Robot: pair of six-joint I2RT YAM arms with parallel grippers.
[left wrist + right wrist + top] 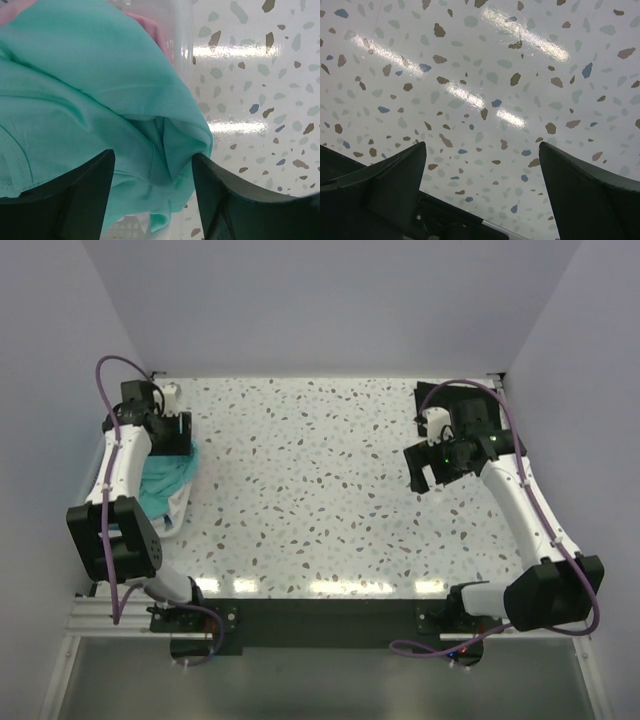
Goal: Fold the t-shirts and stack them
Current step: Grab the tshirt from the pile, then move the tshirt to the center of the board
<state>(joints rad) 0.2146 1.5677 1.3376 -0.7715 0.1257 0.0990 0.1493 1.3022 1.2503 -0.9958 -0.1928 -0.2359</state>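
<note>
A teal-green t-shirt [163, 483] lies bunched at the table's left edge, draped over a white slatted basket [179, 513]. My left gripper [174, 436] hangs at its far end. In the left wrist view the teal-green t-shirt [90, 100] fills the left half of the frame, and a fold of it bulges between the spread fingers of my left gripper [152, 156], which stands open and brushes the cloth. A pink t-shirt [150, 27] peeks out behind the teal one. My right gripper [432, 472] is open over bare table, nothing between its fingers [385, 180]. Other t-shirts are hidden.
The speckled table [320, 490] stretches between the two arms. The basket's slats [125, 229] show just under the teal cloth, close to the left fingers. Walls close in on the left, right and far sides.
</note>
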